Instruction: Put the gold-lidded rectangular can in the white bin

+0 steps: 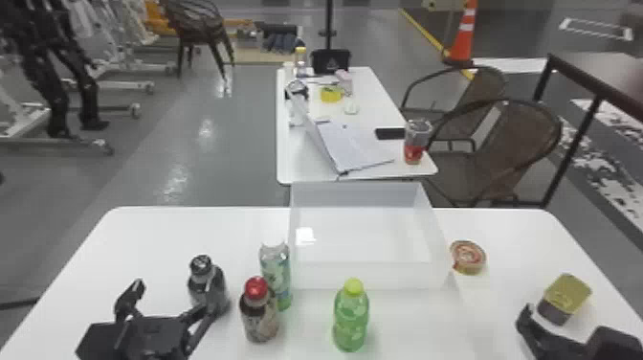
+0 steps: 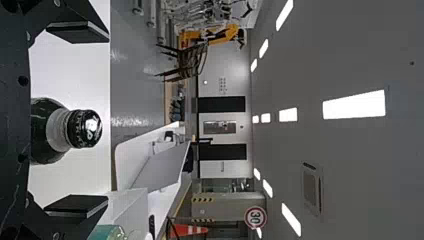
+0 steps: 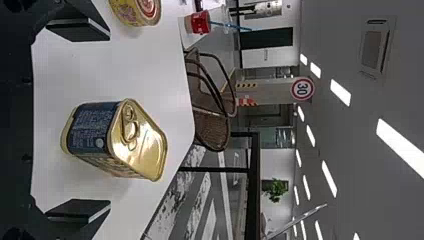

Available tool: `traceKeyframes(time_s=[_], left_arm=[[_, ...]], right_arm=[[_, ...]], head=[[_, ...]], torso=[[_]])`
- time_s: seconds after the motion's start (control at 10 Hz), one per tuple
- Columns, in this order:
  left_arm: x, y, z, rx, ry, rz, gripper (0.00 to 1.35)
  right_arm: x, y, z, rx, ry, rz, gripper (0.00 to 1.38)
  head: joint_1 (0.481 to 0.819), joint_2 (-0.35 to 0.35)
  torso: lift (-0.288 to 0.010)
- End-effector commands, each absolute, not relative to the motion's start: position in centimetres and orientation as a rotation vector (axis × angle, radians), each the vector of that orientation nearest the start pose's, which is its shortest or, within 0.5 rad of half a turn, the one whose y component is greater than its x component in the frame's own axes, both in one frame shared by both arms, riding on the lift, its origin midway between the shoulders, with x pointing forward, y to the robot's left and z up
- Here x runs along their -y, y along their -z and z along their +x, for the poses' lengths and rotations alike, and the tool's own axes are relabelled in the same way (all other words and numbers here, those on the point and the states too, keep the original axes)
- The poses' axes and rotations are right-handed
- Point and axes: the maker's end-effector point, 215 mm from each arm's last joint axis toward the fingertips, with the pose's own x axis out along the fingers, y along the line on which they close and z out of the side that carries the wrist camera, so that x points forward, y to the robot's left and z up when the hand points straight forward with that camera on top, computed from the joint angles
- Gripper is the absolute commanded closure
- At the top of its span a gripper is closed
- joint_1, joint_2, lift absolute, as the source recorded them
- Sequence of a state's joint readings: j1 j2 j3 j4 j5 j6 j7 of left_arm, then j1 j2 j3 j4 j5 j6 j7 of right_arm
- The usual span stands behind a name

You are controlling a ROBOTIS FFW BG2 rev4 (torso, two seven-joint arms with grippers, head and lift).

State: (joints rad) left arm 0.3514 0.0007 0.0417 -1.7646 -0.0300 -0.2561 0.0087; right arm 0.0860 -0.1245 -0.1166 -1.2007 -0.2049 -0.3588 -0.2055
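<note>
right claw (image 1: 567, 325): wide, room both sides of can (image 1: 569, 293) | can: upright, just ahead, near table edge (image 1: 604, 275) | left claw (image 1: 167, 306): wide, bottle (image 1: 200, 280) ahead | tin (image 1: 468, 257), then bin (image 1: 368, 275): farther, left of right claw

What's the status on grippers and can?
Left gripper: jaws open. Right gripper: jaws open, facing upright gold-lidded can, ungripped. Round tin between can and white bin.

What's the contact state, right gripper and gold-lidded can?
Apart. Right wrist view: the right gripper is open, table showing between each finger and the gold-lidded can.
</note>
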Motion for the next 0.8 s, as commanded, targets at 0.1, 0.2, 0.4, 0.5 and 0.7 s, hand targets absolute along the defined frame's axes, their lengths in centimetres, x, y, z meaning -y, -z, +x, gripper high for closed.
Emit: traceKeyframes(time_s=[0.1,0.2,0.4,0.5,0.7], left_arm=[[-25.8,34.8,48.0,0.095,-0.036,0.066,0.16],[-25.9,34.8,48.0,0.094,-0.032,0.072,0.16],[-25.9,34.8,48.0,0.094,-0.027,0.073,0.16],[-26.0,34.9,48.0,0.093,-0.025,0.073,0.16],[-26.0,34.9,47.9,0.093,-0.023,0.071,0.16]], right_arm=[[41.8,47.3,51.4,-0.09,0.405,0.049,0.11],[42.1,47.0,51.9,-0.087,0.406,0.044,0.11],[42.4,47.0,52.6,-0.088,0.41,0.045,0.11],[42.6,47.2,52.6,-0.094,0.412,0.042,0.11],[42.9,48.0,52.7,-0.109,0.42,0.049,0.11]], head=[[0.549,0.0],[0.549,0.0],[0.549,0.0],[0.549,0.0],[0.549,0.0]], torso=[[-0.1],[-0.1],[-0.1],[-0.1],[-0.1]])
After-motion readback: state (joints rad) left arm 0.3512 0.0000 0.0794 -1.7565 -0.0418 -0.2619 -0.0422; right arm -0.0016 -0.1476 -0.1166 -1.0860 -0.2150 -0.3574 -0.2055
